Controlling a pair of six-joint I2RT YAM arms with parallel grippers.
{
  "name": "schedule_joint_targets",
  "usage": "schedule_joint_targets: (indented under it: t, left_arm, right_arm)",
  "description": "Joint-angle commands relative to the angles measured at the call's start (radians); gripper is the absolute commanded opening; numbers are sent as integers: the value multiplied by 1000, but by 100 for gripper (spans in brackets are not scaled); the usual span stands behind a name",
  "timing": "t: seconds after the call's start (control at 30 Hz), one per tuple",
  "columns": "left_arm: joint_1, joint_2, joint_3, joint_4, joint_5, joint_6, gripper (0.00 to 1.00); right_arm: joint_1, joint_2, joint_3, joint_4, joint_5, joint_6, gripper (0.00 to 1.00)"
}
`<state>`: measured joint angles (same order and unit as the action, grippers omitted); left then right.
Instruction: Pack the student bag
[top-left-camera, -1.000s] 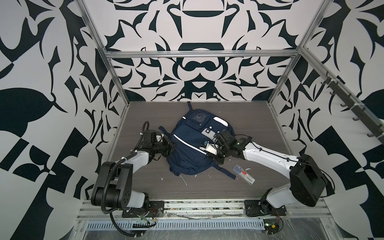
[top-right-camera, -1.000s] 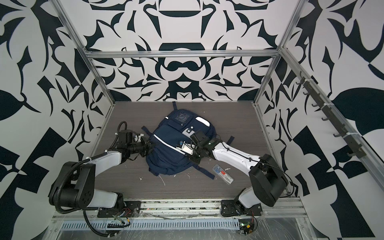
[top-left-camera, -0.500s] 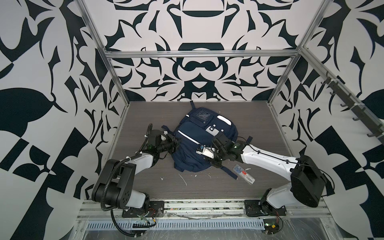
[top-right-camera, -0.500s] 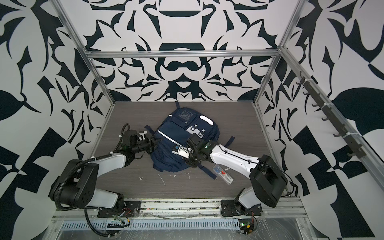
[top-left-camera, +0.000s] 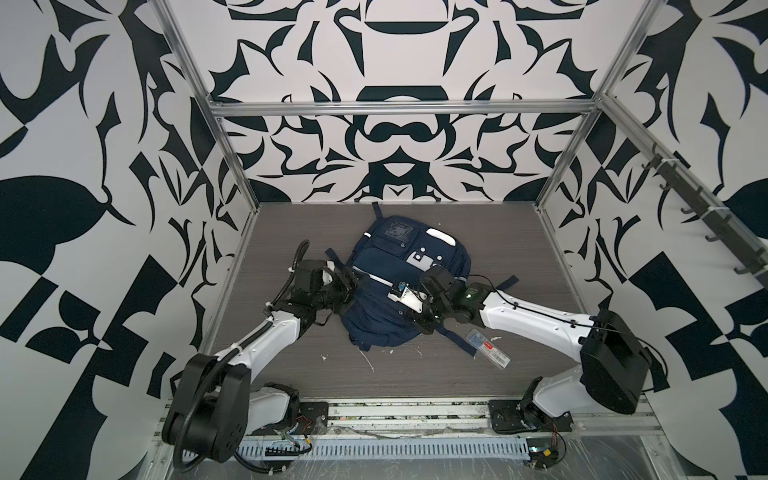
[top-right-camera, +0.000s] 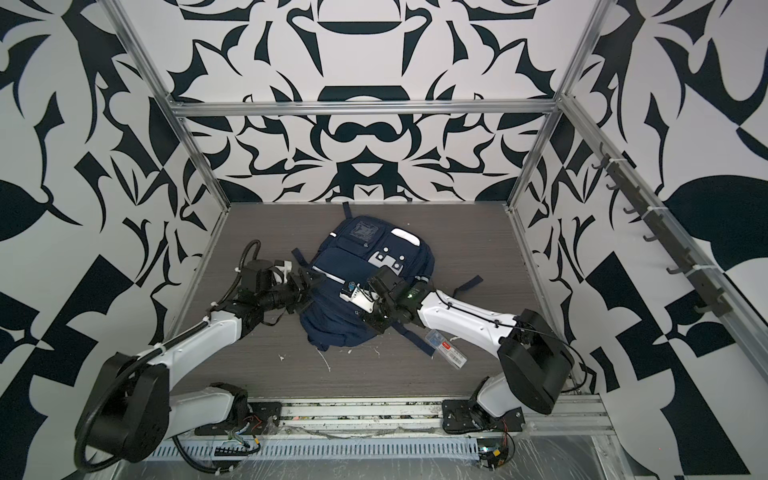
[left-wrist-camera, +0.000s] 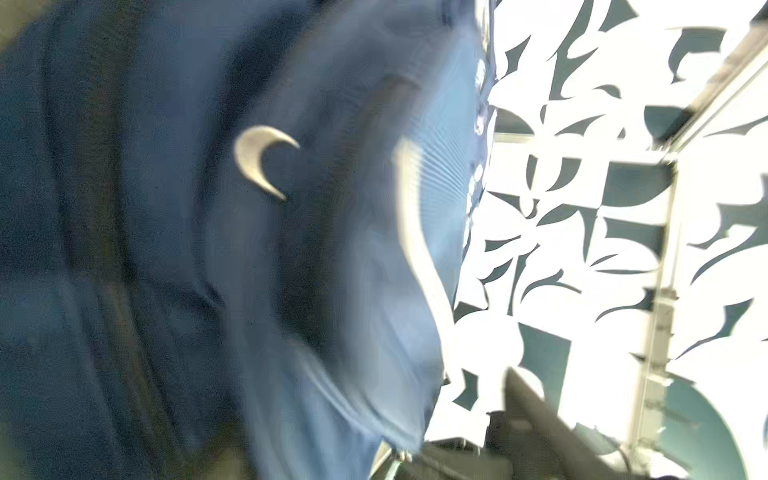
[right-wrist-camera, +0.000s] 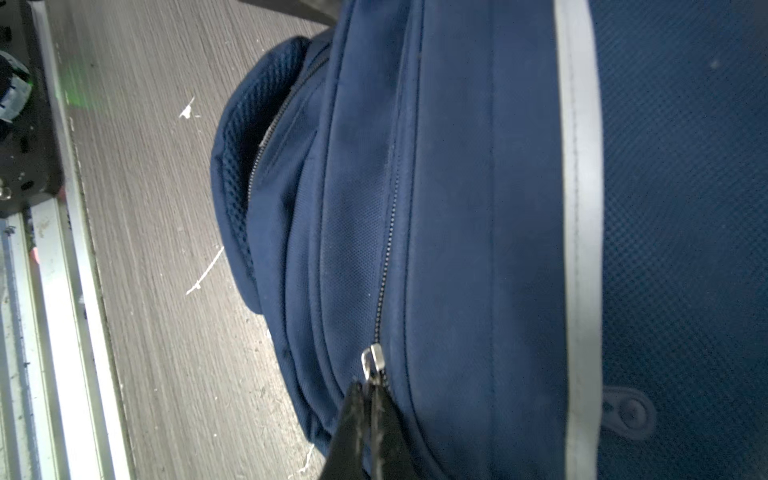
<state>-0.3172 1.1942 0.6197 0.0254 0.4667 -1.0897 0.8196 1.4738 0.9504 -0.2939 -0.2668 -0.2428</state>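
At table (top-left-camera: 291, 365) centre lies the student bag (top-left-camera: 386, 266), probably limp: grip hardware, not cloth. Right gripper (right-wrist-camera: 370, 415) clamps the zip pull (right-wrist-camera: 372, 359) at 5 o'clock; left gripper (top-left-camera: 351, 289), 9 o'clock, state unreadable.

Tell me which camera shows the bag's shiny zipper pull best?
The right wrist view: the zipper pull is close and sharp, pinched by the right tool. In both top views it's too small to find. The left wrist view shows the student bag, blurred.
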Motion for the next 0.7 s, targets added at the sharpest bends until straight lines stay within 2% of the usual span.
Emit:
schedule_joint_targets:
  t: [0.0, 0.07, 0.2, 0.33, 0.53, 0.67]
  left_arm:
    - [-5, -62, 114, -379, -115, 286, 100]
    - [-5, -62, 183, -462, -179, 373, 100]
    - [-3, 28, 359, -568, -258, 551, 99]
    - [2, 140, 461, -503, -303, 639, 99]
    - [6, 437, 685, -514, -160, 709, 99]
    - [4, 603, 842, -582, -71, 732, 97]
  right_arm:
    - [-8, -69, -5, 63, -12, 16, 0]
    - [-16, -92, -21, 54, -9, 36, 0]
    - [-59, -125, -36, 19, -20, 97, 0]
    - [-92, -169, -55, 11, -25, 119, 0]
    - [-142, -208, -69, -15, -24, 143, 0]
    - [-167, -202, -48, -69, 17, 160, 0]
